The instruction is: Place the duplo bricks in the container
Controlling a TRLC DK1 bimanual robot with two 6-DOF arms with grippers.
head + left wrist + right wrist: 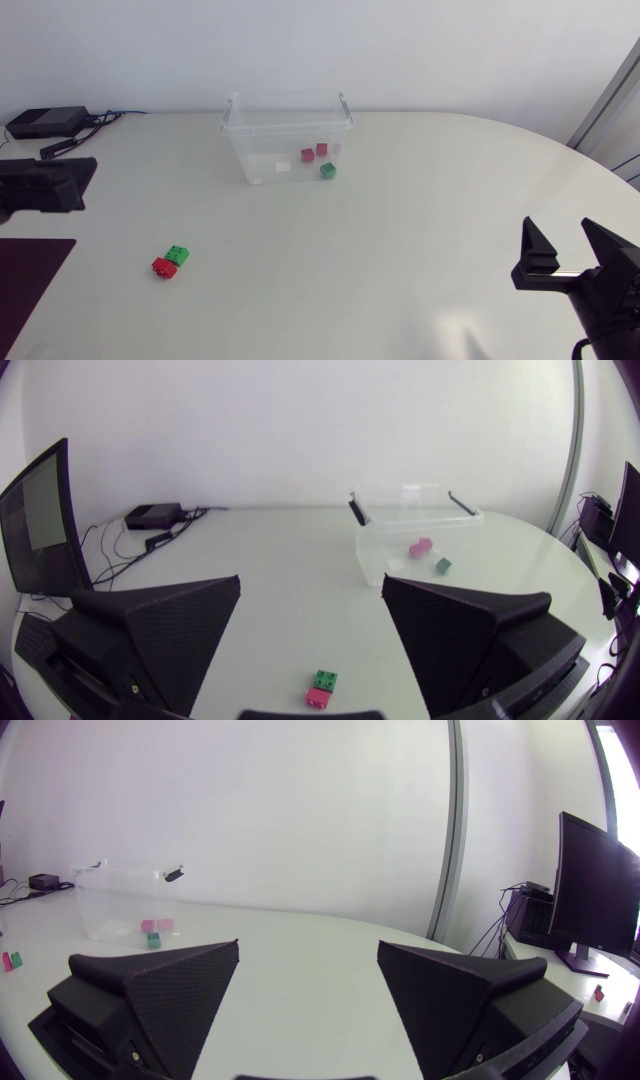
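Ahead of the left hand (312, 584), its fingers spread wide, a green duplo brick (324, 680) touches a red duplo brick (317, 698) on the white tabletop (420, 230). Farther off, the clear plastic container (240, 150) holds two red bricks (307, 155) and another green brick (327, 170). The right hand (309, 946), well apart, is likewise open.

Clear glossy plastic container (256, 150) on smooth matt table (400, 235).

Bright, even light; faint shadows by the bricks (171, 262), soft sheen on the table (420, 230)
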